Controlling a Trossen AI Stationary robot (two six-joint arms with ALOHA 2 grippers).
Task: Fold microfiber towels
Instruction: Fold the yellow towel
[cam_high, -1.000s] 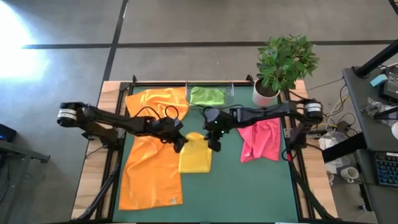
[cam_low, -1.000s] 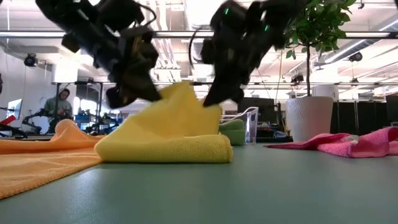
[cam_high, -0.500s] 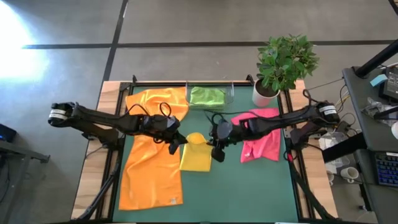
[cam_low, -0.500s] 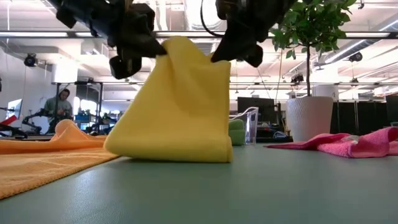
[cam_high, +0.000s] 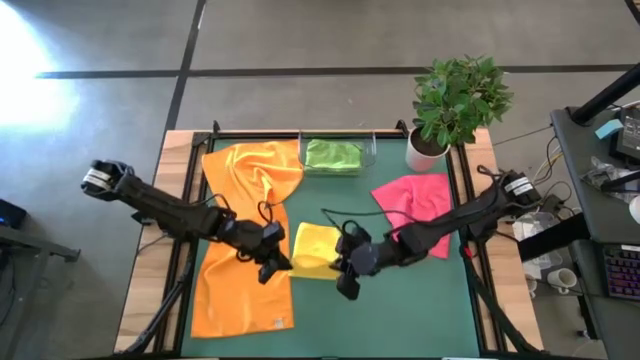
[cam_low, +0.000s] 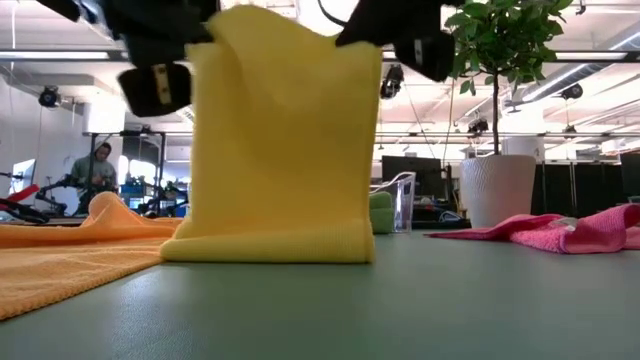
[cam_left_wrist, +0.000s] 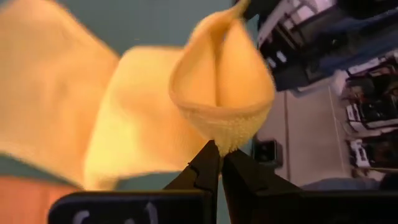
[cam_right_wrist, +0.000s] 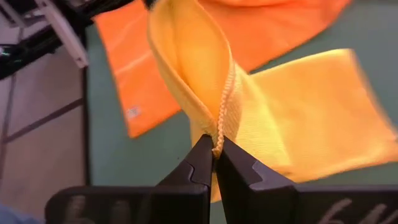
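**Mid-fold, yellow cloth raised**

At table centre, held up the soft yellow square microfibre towel (cam_low: 280, 140) by two corners: left gripper (cam_high: 277, 267) and right gripper (cam_high: 346, 279) both pinched shut on its edge, lower hem resting on the green table (cam_high: 420, 310). Next, probably: carry the corners over and lay flat.

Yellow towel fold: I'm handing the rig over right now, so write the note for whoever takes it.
Left gripper: shut on one top corner of the yellow towel.
Right gripper: shut on the other top corner.
The yellow towel hangs between them, its folded bottom edge resting on the green table.
Orange towels: spread on the table's left side, unfolded.
Pink towel: loose on the right, unfolded.
Green towel: in the clear tray at the back.
Done: the yellow towel is lifted mid-fold.
Left: lay the yellow towel down folded, then fold the rest.
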